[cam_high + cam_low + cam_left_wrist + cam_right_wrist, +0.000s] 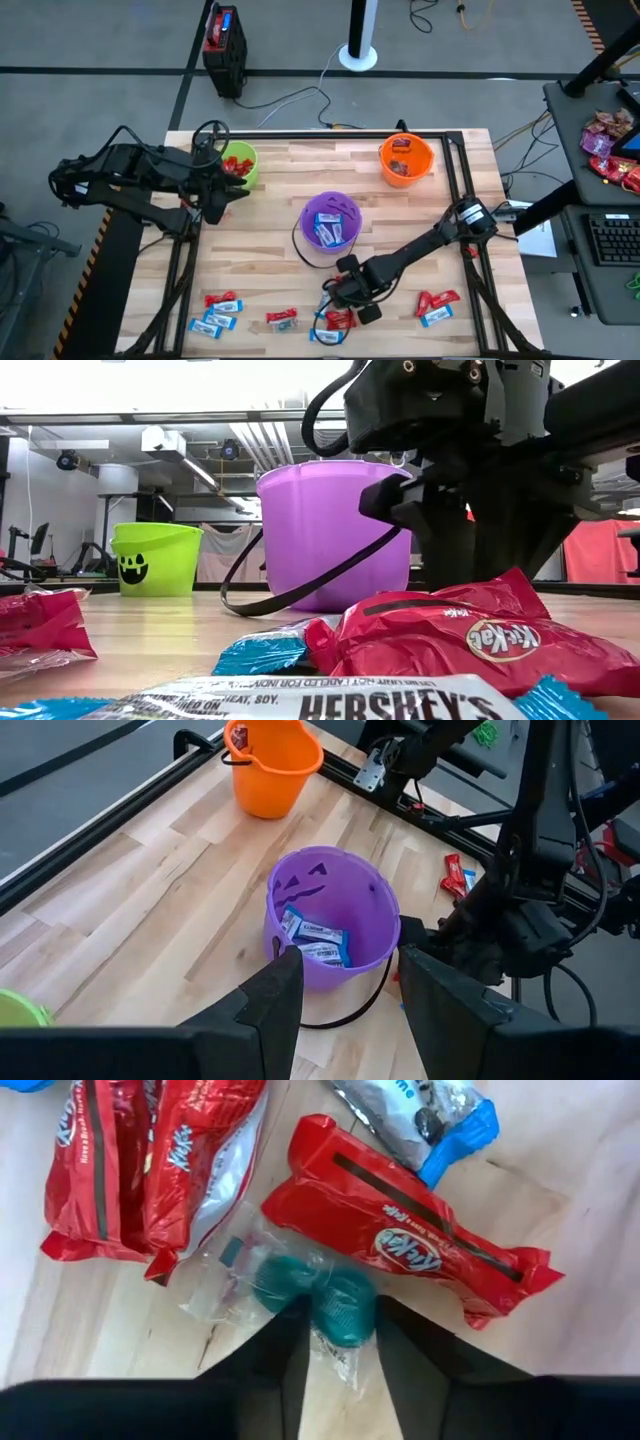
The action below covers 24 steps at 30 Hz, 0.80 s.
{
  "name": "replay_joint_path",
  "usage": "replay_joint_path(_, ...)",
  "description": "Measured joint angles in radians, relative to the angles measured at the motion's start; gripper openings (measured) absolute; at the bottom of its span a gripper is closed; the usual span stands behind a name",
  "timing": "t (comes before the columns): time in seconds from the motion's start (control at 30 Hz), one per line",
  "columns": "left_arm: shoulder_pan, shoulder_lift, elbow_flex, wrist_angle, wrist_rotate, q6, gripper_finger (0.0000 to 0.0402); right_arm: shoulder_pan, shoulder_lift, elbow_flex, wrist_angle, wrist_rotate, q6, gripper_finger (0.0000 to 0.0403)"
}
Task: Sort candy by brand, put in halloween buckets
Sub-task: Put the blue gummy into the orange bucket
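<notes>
Wood-plank table [280, 215]; grey floor [90, 110]; left gripper [340, 982] jaws apart; right gripper [340, 1320] jaws pinching clear-wrapped teal candy [315, 1288].

Both six-joint arms [130, 175] are matte black all over, chunky boxy links with black cables looped along them. The right arm [420, 250] has a round joint cap with a white ring. The gripper fingers [275, 1005] are flat, dark wedge-shaped plastic.

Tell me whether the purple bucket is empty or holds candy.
Holds candy. The purple bucket stands upright with a few blue-and-white wrapped pieces lying at its bottom, seen in the left wrist view and from above.
</notes>
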<state>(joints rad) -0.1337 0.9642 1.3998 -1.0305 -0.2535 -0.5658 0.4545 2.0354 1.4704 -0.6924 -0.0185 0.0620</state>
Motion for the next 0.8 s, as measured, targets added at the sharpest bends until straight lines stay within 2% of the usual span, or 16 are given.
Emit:
replay_joint_path(0.17,0.0,-0.001,0.0,0.0,-0.002,0.01,0.0149,0.0,-0.004,-0.001,-0.001,-0.015,0.033,0.0032)
replay_joint_path(0.23,0.0,-0.001,0.0,0.0,-0.003,0.022,0.0149,0.001,-0.008,-0.002,-0.001,-0.022,0.061,0.0017)
replay_joint_path(0.43,0.0,0.0,0.0,0.001,-0.002,0.036,0.0149,0.001,-0.036,-0.006,-0.013,-0.034,0.164,0.0012)
replay_joint_path(0.6,0.0,0.0,-0.001,0.001,-0.002,0.053,0.0149,0.002,-0.123,-0.009,-0.093,-0.034,0.285,0.0012)
replay_joint_path(0.7,0.0,0.0,-0.001,0.001,-0.002,0.061,0.0149,0.002,-0.217,-0.008,-0.182,0.004,0.423,0.0012)
replay_joint_path(0.8,0.0,0.0,-0.001,0.001,0.01,0.08,0.0149,-0.009,-0.317,0.009,-0.342,0.072,0.624,0.0012)
